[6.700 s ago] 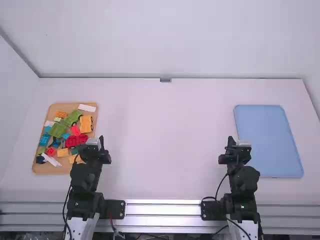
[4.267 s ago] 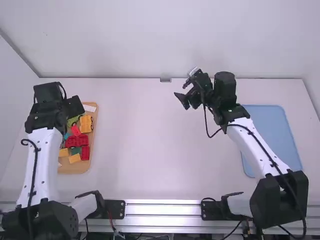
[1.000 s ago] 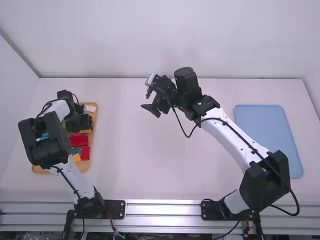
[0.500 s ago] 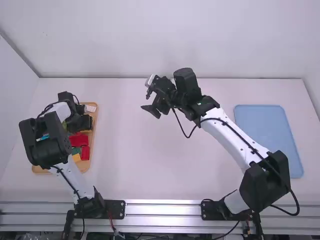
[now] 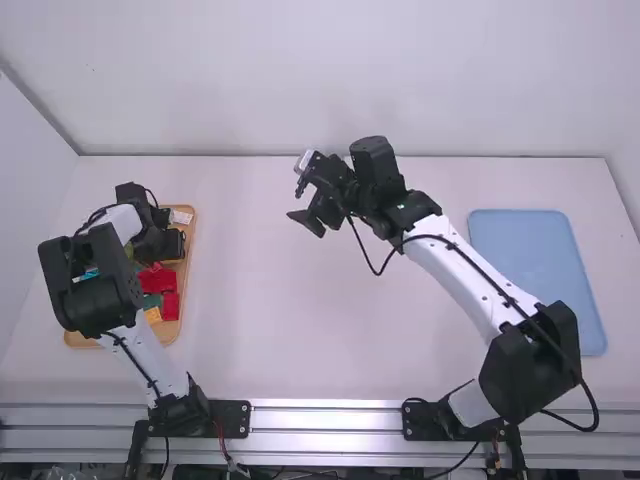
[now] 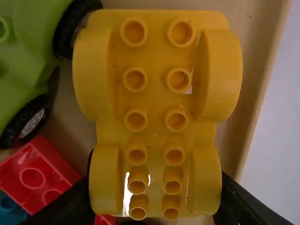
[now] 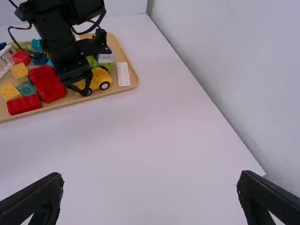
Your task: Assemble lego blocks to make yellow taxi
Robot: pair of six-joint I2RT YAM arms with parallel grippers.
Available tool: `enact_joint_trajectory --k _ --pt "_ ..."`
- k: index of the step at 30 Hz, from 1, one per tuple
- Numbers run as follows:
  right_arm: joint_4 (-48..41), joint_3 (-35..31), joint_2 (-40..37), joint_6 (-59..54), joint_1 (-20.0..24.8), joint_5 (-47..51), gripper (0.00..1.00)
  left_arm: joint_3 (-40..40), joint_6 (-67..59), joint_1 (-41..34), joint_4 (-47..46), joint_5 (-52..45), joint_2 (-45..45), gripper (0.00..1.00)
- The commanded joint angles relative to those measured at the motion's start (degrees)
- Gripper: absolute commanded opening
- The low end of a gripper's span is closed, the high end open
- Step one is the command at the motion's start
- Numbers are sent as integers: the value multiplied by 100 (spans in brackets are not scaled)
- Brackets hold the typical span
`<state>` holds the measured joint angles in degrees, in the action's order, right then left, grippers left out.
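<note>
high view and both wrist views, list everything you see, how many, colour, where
tray: 1, tan, table's left
yellow base: 1, yellow, tray's right side
green car: 1 or more, green, beside yellow base
red blocks: 3 or more, red, tray
small blocks: 2 or more, yellow, tray
teal block: 1, teal, between red and yellow
blue blocks: several, blue, tray
white block: 1 or more, white, tray
mat: 1, blue, table's right
table: 1, white, under everything
arms: 2, white and black
left pincer: 1, black, closed on yellow base
right pincer: 1, black, open above table
</note>
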<state>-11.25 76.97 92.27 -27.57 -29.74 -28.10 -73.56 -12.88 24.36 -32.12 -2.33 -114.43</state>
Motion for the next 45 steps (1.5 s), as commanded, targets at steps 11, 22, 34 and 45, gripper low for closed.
enact_joint_trajectory --k 11,22,34,45 --pt "-125 221 -94 -13 310 -22 99 -238 -354 -651 -476 323 1064 41" --pt "-1491 214 -608 -1370 723 -1150 99 -140 -3556 -2852 -1390 -1080 1438 28" --pt "-3198 203 -1161 -2673 2227 -3058 99 914 -4865 -5337 -695 -925 1340 40" --pt "-3884 160 -1169 -3445 2581 -3469 99 1346 -3751 -5654 105 7 857 45"
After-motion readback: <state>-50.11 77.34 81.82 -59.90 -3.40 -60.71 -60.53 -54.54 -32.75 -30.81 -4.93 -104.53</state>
